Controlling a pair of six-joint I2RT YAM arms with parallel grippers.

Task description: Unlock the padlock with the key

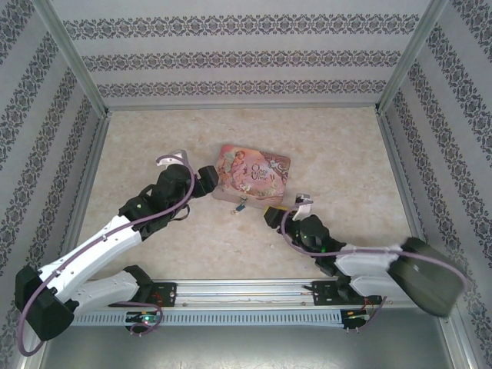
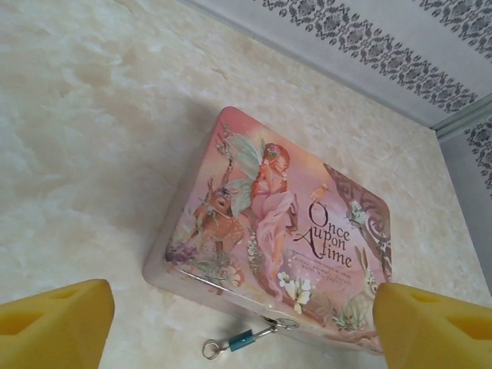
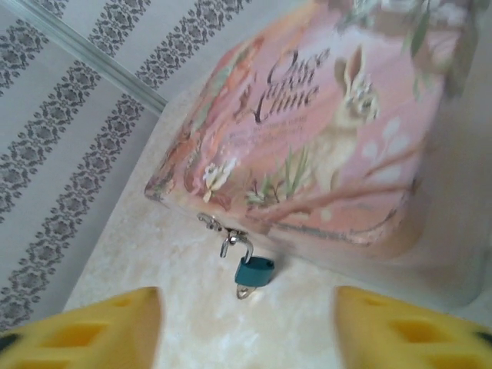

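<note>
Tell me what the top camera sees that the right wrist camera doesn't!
The top view takes in the left arm and right arm reaching in from either side, with the left gripper at the left end of the pink tin. The right wrist view gives the close-up: the padlock has its metal loop hooked through the latch, and the right gripper is open just before it. Both share the pink tin, the teal padlock in front of it and the marbled table.
</note>
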